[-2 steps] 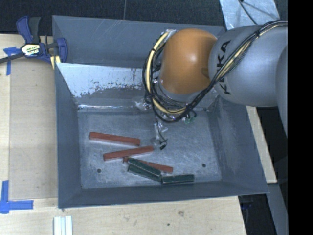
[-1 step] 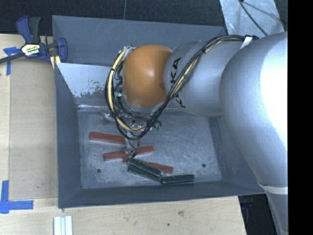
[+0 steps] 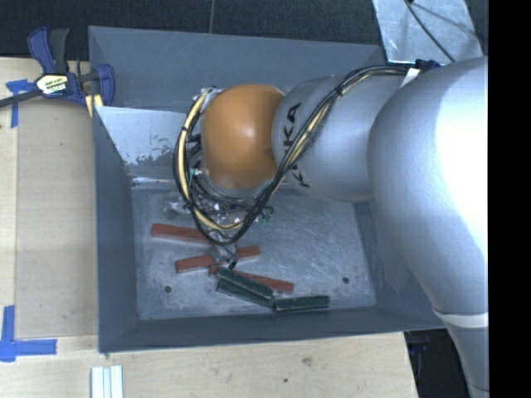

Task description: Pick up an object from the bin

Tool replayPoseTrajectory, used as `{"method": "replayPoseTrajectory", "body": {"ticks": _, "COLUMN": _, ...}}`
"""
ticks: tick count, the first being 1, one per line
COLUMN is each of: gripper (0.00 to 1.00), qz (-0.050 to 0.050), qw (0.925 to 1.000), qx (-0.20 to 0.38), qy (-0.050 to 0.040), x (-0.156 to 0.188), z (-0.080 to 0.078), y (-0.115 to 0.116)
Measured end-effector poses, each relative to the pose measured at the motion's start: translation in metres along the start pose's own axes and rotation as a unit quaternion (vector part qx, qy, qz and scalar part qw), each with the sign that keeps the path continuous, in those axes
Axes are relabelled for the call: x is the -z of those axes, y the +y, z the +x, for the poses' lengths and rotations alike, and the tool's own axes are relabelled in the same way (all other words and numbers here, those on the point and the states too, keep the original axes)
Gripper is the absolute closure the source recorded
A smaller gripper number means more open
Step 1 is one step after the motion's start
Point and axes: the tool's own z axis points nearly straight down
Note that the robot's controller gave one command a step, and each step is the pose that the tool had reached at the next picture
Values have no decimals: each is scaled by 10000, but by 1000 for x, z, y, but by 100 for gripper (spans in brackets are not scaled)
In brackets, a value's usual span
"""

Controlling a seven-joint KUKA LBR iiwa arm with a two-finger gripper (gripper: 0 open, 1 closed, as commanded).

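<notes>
The arm (image 3: pixel 357 139) is seen reaching in from the right, bent down into the grey metal bin (image 3: pixel 116 264), with the orange cover (image 3: pixel 239 135) on its wrist facing the camera and looped cables (image 3: pixel 184 177) hung round it. The gripper (image 3: pixel 226 254) is mostly hidden under the cover and cables; only a dark bit is made out low over the bin floor, left of centre. Whether it is open or closed cannot be told, and nothing is seen held in it. A few thin sticks are scattered on the floor below. The upper reddish-brown stick (image 3: pixel 178 233) is laid nearly level, just left of the gripper. The middle reddish-brown stick (image 3: pixel 199 263) is laid right under the gripper's dark tip, slightly tilted, its right end raised toward the back of the bin; contact between the two cannot be judged. Two dark green sticks are placed side by side just in front of that one, slanted down to the right. A third reddish-brown stick (image 3: pixel 280 286) is seen partly behind them, at their right end. A third dark green stick (image 3: pixel 302 303) is laid level by the front wall, touching or nearly touching the first green ones' lower end. All sticks are grouped in the front half of the floor.
</notes>
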Motion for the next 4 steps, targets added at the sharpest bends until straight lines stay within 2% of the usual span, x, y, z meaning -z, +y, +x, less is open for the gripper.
{"method": "replayPoseTrajectory", "body": {"ticks": 1, "gripper": 100, "qz": 1, "qw": 10000, "qx": -10, "qy": -43, "x": -1, "z": -1, "y": 1}}
{"method": "replayPoseTrajectory", "body": {"ticks": 2, "gripper": 100, "qz": -2, "qw": 9944, "qx": 1055, "qy": -32, "x": 223, "z": 60, "y": 34}}
{"method": "replayPoseTrajectory", "body": {"ticks": 3, "gripper": 100, "qz": -11, "qw": 9786, "qx": 2057, "qy": -24, "x": 60, "z": 55, "y": 96}}
{"method": "replayPoseTrajectory", "body": {"ticks": 4, "gripper": 100, "qz": 26, "qw": 9783, "qx": 2072, "qy": -52, "x": 148, "z": 79, "y": 61}}
